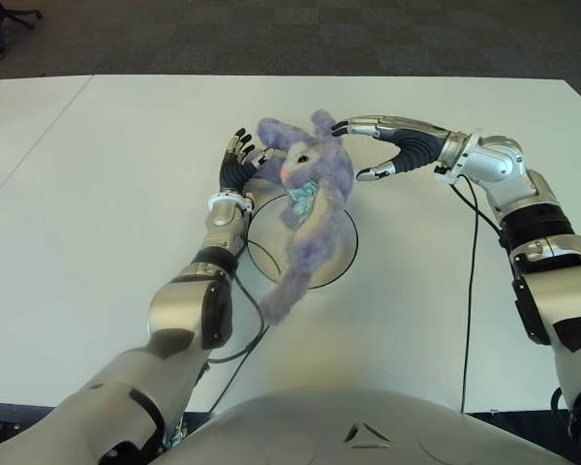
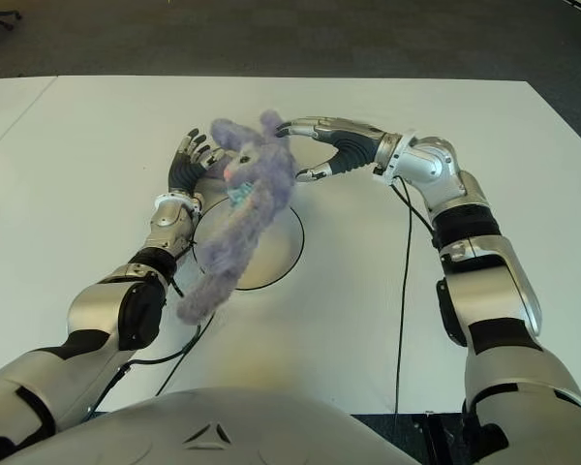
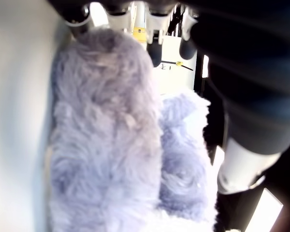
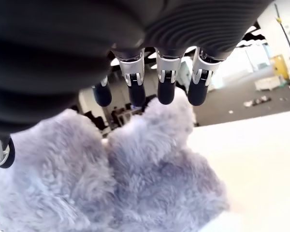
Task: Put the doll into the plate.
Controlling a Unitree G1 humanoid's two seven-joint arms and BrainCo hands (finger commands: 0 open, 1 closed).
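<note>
White counter [image 1: 97,194], dark carpet behind. Left hand [image 1: 240,163] fingers spread, pressed against doll [image 1: 310,184] ear side, not clenched; right hand [image 1: 382,145] fingers extended and relaxed, arched over the other ear, touching or just beside, no firm grip visible. Doll propped between both hands, probably steadying it, body hanging down toward robot over plate [image 1: 341,254], one leg past the rim. One doll, one plate, two hands. Looks nearly placed.

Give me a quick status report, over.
Left hand and right hand flank the doll, fingers open beside it. Doll lies across plate. Nothing in the way.
</note>
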